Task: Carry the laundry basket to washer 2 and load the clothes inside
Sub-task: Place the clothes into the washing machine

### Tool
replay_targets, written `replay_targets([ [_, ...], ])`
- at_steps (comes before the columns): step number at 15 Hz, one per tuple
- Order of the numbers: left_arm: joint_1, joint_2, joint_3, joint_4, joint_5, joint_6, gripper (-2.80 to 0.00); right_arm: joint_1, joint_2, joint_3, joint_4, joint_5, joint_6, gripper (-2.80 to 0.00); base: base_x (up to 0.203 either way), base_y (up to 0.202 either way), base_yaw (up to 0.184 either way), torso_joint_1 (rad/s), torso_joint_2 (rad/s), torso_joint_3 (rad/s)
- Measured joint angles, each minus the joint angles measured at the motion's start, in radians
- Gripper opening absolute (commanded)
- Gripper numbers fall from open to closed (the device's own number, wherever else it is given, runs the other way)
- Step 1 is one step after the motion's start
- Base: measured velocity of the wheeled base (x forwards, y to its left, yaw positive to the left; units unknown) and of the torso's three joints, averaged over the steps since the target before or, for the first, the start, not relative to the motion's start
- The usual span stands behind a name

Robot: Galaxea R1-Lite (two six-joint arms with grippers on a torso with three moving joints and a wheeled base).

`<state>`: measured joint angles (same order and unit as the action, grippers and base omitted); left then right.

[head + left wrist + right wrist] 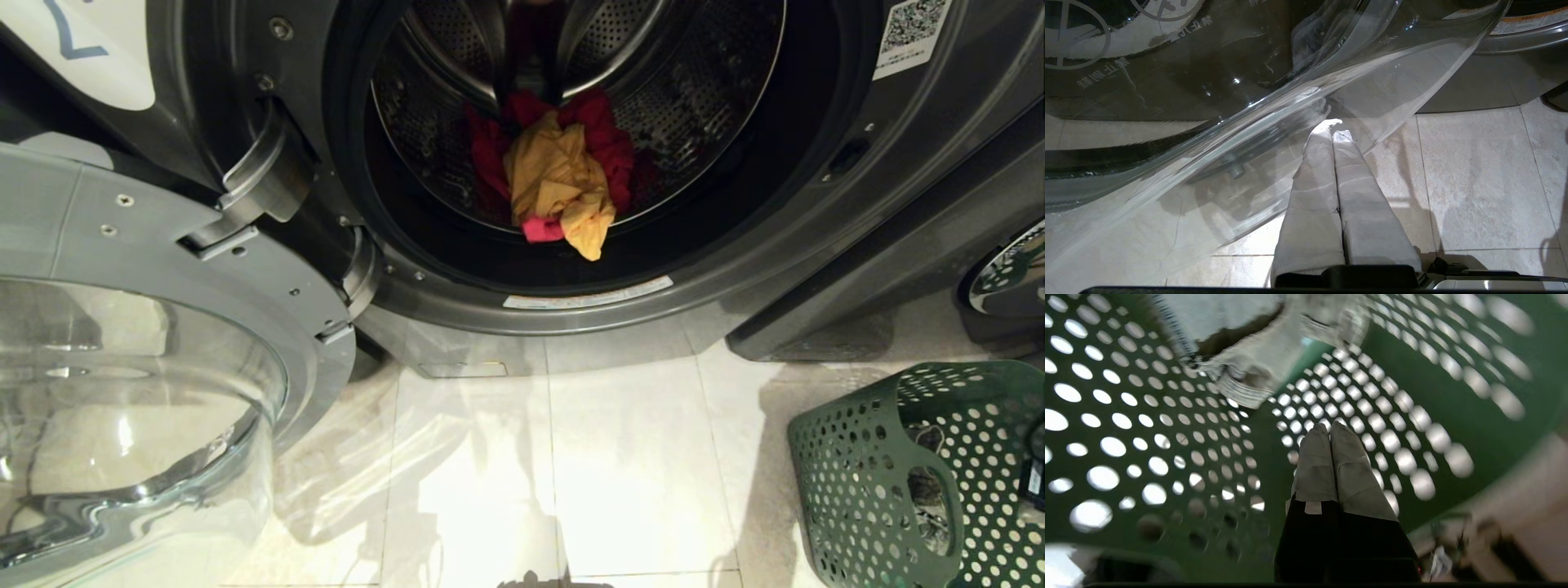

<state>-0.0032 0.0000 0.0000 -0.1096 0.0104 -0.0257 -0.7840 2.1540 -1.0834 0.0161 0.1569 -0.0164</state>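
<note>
- Washer (816, 245): front-loading, dark grey, with its opening facing the head camera. A label with a square code sits on its front panel at upper right.
- Drum (702, 90): perforated steel. A yellow garment (559, 184) lies at the front of the drum on top of a red garment (608, 135); its lower corner hangs over the drum lip.
- Door (204, 269): swung open to the left of the opening, hinged at the washer's front. Its clear glass bowl (139, 425) projects over the tiled floor (629, 457) and fills the lower left of the head view.
- Laundry basket (865, 457): green, perforated, standing on the floor at lower right, below and to the right of the washer opening, well apart from the door.
- Left gripper (1333, 132): jaws pressed together, holding nothing. Only the left wrist view shows it; there it points at the floor just beside the rim of the glass bowl, which crosses that view diagonally.
- Right gripper (1329, 430): jaws pressed together, holding nothing. The right wrist view shows it, and the head view shows a black part of it at the right edge; it is inside the basket, with green perforated walls on all sides.
- Pale striped cloth (1249, 363): lies in the basket ahead of the right gripper, apart from its tips. The head view shows only a hint of it through the handle opening.
</note>
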Motion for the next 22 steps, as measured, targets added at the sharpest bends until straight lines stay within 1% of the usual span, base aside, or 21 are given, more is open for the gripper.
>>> replay_targets([
  [1,0.0,0.0,0.0,0.0,0.0,0.0,-2.8,-0.003,0.05,-0.012,-0.053,0.057,-0.056,-2.8,0.0,0.0,0.0,0.0,0.0,0.0],
  [2,0.0,0.0,0.0,0.0,0.0,0.0,-2.8,-0.004,0.097,-0.032,-0.085,0.095,-0.101,-2.8,0.0,0.0,0.0,0.0,0.0,0.0],
  [3,0.0,0.0,0.0,0.0,0.0,0.0,-2.8,-0.003,0.138,-0.059,-0.095,0.112,-0.123,-2.8,0.0,0.0,0.0,0.0,0.0,0.0],
  [6,0.0,0.0,0.0,0.0,0.0,0.0,-2.8,0.013,0.259,-0.18,-0.111,0.121,-0.14,-2.8,0.0,0.0,0.0,0.0,0.0,0.0],
  [8,0.0,0.0,0.0,0.0,0.0,0.0,-2.8,0.017,0.329,-0.252,-0.152,0.122,-0.145,-2.8,0.0,0.0,0.0,0.0,0.0,0.0],
  [12,0.0,0.0,0.0,0.0,0.0,0.0,-2.8,0.043,0.415,-0.309,-0.27,0.128,-0.2,-2.8,0.0,0.0,0.0,0.0,0.0,0.0],
  [13,0.0,0.0,0.0,0.0,0.0,0.0,-2.8,0.054,0.435,-0.32,-0.308,0.131,-0.206,0.0,0.0,0.0,0.0,0.0,0.0,0.0],
  [15,0.0,0.0,0.0,0.0,0.0,0.0,-2.8,0.079,0.469,-0.343,-0.374,0.133,-0.21,0.0,0.0,0.0,0.0,0.0,0.0,0.0],
  [19,0.0,0.0,0.0,0.0,0.0,0.0,-2.8,0.126,0.51,-0.402,-0.384,0.134,-0.205,0.0,0.0,0.0,0.0,0.0,0.0,0.0],
  [22,0.0,0.0,0.0,0.0,0.0,0.0,-2.8,0.143,0.544,-0.477,-0.413,0.131,-0.208,0.0,0.0,0.0,0.0,0.0,0.0,0.0],
])
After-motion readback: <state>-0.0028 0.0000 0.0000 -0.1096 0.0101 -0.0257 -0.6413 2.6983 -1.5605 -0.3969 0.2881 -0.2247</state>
